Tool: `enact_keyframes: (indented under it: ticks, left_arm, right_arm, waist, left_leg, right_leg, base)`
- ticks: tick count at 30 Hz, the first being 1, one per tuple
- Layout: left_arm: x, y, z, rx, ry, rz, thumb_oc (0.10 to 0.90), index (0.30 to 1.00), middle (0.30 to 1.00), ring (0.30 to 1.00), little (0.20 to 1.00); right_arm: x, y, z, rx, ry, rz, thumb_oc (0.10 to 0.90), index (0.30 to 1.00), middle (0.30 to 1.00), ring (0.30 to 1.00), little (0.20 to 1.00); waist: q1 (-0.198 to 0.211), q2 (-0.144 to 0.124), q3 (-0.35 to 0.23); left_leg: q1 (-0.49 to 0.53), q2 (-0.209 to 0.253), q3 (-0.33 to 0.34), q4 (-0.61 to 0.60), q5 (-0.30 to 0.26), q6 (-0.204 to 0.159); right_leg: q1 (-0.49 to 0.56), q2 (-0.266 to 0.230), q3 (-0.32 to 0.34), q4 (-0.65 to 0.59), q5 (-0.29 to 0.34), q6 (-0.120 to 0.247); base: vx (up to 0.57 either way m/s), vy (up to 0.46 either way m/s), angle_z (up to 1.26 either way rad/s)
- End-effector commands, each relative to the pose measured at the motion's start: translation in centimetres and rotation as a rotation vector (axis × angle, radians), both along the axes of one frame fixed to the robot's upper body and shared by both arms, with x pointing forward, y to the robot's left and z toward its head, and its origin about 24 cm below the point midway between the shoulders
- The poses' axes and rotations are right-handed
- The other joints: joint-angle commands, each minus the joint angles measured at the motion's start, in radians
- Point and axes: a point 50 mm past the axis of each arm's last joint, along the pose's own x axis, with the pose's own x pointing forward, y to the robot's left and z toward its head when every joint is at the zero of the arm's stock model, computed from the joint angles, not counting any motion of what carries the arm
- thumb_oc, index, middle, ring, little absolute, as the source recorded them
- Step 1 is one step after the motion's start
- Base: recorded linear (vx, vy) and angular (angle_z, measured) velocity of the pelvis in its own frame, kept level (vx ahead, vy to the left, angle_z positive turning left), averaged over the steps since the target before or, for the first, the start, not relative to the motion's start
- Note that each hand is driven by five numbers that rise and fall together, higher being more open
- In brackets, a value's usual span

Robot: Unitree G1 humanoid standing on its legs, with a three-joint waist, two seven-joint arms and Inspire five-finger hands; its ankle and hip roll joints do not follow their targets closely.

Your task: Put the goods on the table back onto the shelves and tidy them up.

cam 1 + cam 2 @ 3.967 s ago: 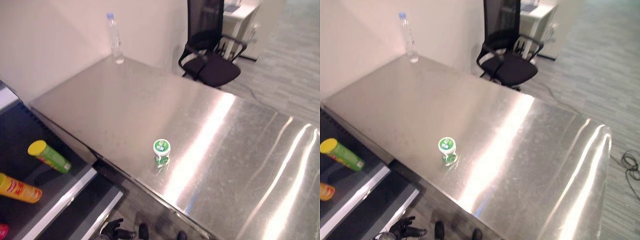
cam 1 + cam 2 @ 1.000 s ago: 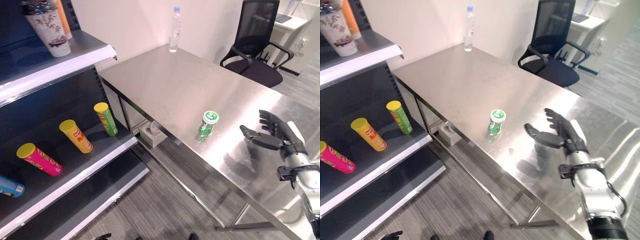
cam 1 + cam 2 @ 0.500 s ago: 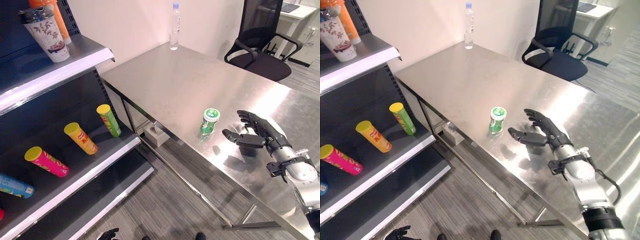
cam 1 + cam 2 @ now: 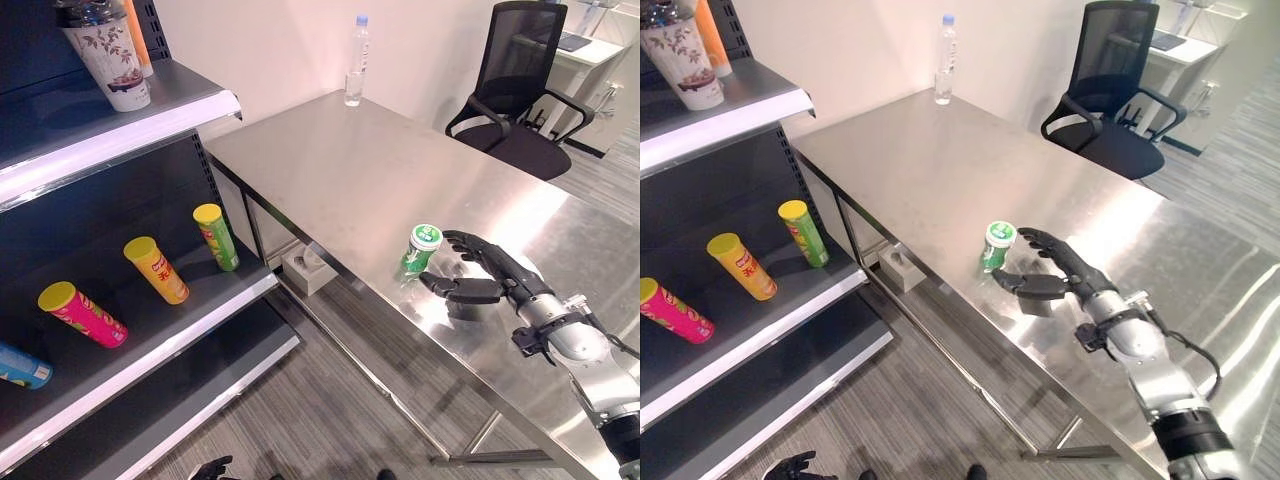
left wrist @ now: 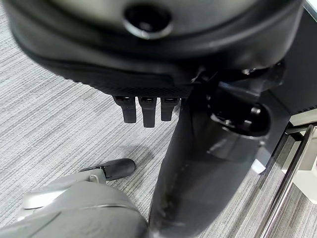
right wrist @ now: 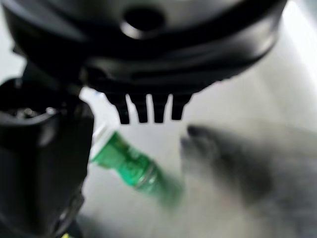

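Steel table [image 4: 330,170] stands beside dark shelving [image 4: 150,110]; small green white-lidded container [image 4: 422,249] upright near its front edge. Right hand [image 4: 487,277] spread wide just beside it, not touching. Left wrist view: left hand [image 5: 144,108] fingers straight above grey carpet [image 5: 54,124].

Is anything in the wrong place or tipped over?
The green can stands upright on the table, not on the shelf with the other goods. The tall tubes there stand straight. The right hand is open beside the can.
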Motion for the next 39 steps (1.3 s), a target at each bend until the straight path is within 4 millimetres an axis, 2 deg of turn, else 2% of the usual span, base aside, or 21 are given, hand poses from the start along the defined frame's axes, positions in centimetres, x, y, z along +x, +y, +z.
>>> enact_keyframes:
  ticks: [1,7,9,17,18,25,30,36,39]
  left_arm:
    - [1.3,1.5,0.5,0.065,-0.016,-0.037,0.800,0.900,0.900,0.900,0.900]
    - [1.2,1.5,0.5,0.066,-0.014,-0.033,0.800,0.900,0.900,0.900,0.900]
    - [0.5,1.3,0.3,0.060,0.002,-0.018,0.800,0.900,0.900,0.900,0.900]
    - [0.8,0.8,0.3,0.047,-0.017,-0.018,0.800,0.900,0.900,0.900,0.900]
    - [1.8,0.5,0.9,-0.026,-0.104,-0.021,0.800,0.900,0.900,0.900,0.900]
    - [-0.2,1.4,0.5,0.007,-0.031,0.009,0.800,0.900,0.900,0.900,0.900]
    - [-0.8,1.7,0.4,0.013,-0.017,0.027,0.800,0.900,0.900,0.900,0.900]
    - [-1.0,1.6,0.4,0.006,-0.020,0.042,0.800,0.900,0.900,0.900,0.900]
    - [-1.2,1.5,0.3,0.005,-0.015,0.045,0.800,0.900,0.900,0.900,0.900]
  right_arm:
    - [1.9,1.7,6.4,-0.065,-0.253,0.099,0.800,0.900,0.900,0.900,0.900]
    - [2.0,1.8,6.4,-0.066,-0.251,0.099,0.800,0.900,0.900,0.900,0.900]
    - [2.7,2.7,6.4,-0.074,-0.241,0.126,0.800,0.900,0.900,0.900,0.900]
    - [2.9,2.8,6.2,-0.106,-0.237,0.122,0.800,0.900,0.900,0.900,0.900]
    - [0.8,-7.4,6.6,-0.257,-0.240,-0.342,0.800,0.900,0.900,0.900,0.900]
    - [0.6,-8.1,6.1,-0.263,-0.227,-0.378,0.800,0.900,0.900,0.900,0.900]
    - [0.7,-8.2,6.1,-0.258,-0.225,-0.388,0.800,0.900,0.900,0.900,0.900]
    - [1.2,-7.4,6.1,-0.213,-0.229,-0.349,0.800,0.900,0.900,0.900,0.900]
    - [1.1,-6.7,6.9,-0.201,-0.271,-0.319,0.800,0.900,0.900,0.900,0.900]
  waist:
    - [0.041,-0.031,-0.058]
    - [0.042,-0.030,-0.058]
    - [0.054,-0.024,-0.060]
    - [0.063,-0.027,-0.062]
    - [0.024,0.027,-0.023]
    - [0.028,0.031,-0.029]
    - [0.034,0.030,-0.031]
    - [0.045,0.025,-0.029]
    - [0.046,0.025,-0.028]
  left_leg:
    - [0.016,0.020,0.081,0.008,-0.084,-0.036]
    - [0.017,0.020,0.080,0.009,-0.085,-0.036]
    - [0.019,0.019,0.073,0.010,-0.085,-0.038]
    - [0.019,0.021,0.065,0.009,-0.084,-0.039]
    - [-0.009,0.126,0.023,0.021,-0.006,-0.111]
    - [0.008,0.120,0.029,0.010,-0.012,-0.111]
    - [0.008,0.117,0.029,0.007,-0.012,-0.111]
    - [0.003,0.116,0.028,0.002,-0.006,-0.115]
    - [0.003,0.118,0.028,0.002,-0.005,-0.117]
  right_leg:
    - [0.003,-0.055,-0.025,0.042,-0.083,0.103]
    - [0.005,-0.055,-0.026,0.042,-0.083,0.103]
    - [0.013,-0.054,-0.038,0.044,-0.087,0.103]
    - [0.022,-0.052,-0.048,0.041,-0.088,0.102]
    - [0.001,-0.001,0.032,0.105,-0.158,0.067]
    - [0.024,-0.005,0.021,0.085,-0.151,0.069]
    - [0.025,-0.007,0.016,0.078,-0.147,0.072]
    - [0.029,-0.008,0.007,0.068,-0.142,0.072]
    - [0.031,-0.008,0.003,0.067,-0.143,0.072]
  base:
    - [0.02,-0.027,0.04]
    - [0.01,-0.009,0.05]
    - [0.03,-0.028,0.09]
    - [0.01,-0.002,0.07]
    - [0.00,0.001,0.05]
    - [0.02,0.007,0.04]
    - [0.00,0.017,-0.04]
    - [-0.01,0.002,0.01]
    - [0.00,0.000,0.00]
